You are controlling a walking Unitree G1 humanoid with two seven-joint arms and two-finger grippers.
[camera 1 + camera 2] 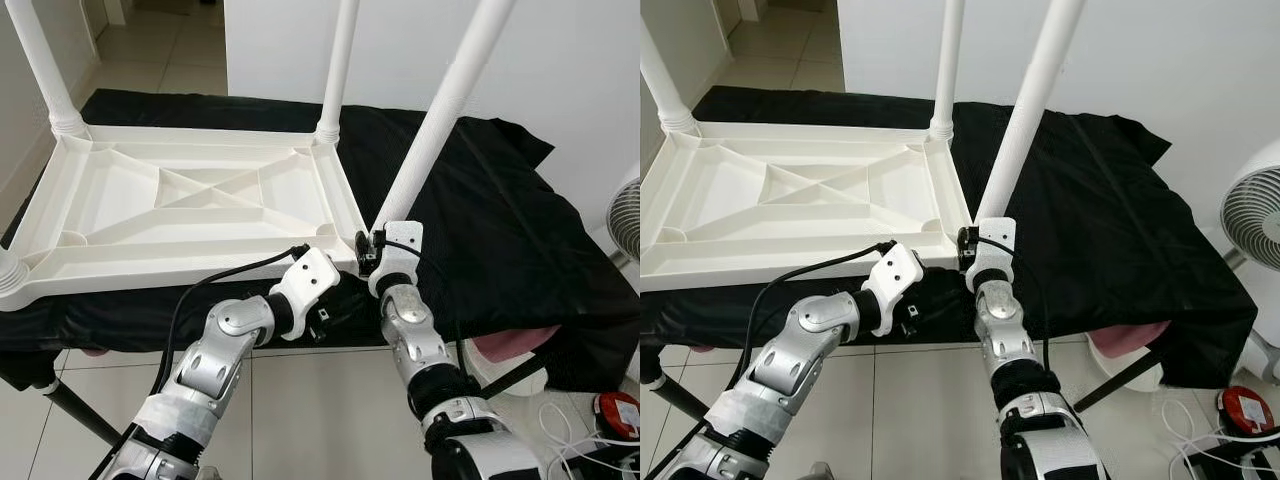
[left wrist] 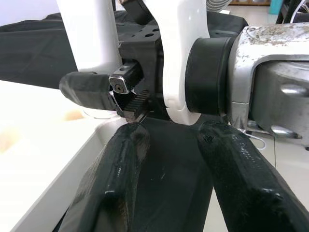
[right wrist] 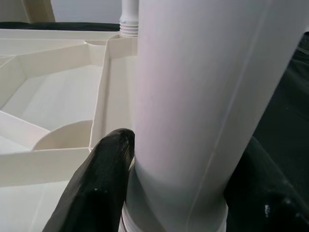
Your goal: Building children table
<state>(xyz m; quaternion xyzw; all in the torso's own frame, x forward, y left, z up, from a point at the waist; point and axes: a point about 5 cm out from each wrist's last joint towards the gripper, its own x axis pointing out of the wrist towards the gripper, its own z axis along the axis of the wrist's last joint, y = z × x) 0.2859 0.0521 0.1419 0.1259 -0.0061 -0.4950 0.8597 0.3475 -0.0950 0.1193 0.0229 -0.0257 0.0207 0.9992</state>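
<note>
White plastic tabletop (image 1: 190,205) upside down, ribbed underside up, on black cloth (image 1: 480,210) draped over a low table. Near edge of tabletop close to cloth's front edge.

Far right leg (image 1: 338,62) upright in its corner socket. Far left leg (image 1: 42,62) likewise upright at its corner. Part of a near left leg (image 1: 8,270) at left frame edge.

Near right leg (image 1: 440,110) at near right corner, tilted, top leaning away to the right. Base at the corner socket; whether fully seated, cannot tell.

Right claw (image 1: 372,250) at base of near right leg. In right wrist view, black fingers (image 3: 99,188) on either side of the white tube (image 3: 203,106), pressed against it: clamped on the leg just above its threaded collar.

Left claw (image 1: 325,310) just beside right claw, below tabletop's near edge, in front of hanging cloth. In left wrist view, two fingers (image 2: 116,188) spread, gap between them, nothing gripped. Right claw's wrist housing and one fingertip against the leg visible straight ahead of it.

Tiled floor (image 1: 310,420) below. White fan (image 1: 1255,215) at right by the wall. Red round object (image 1: 617,412) and white cable (image 1: 560,425) on floor at lower right. Pink item (image 1: 510,345) under cloth edge at right.
</note>
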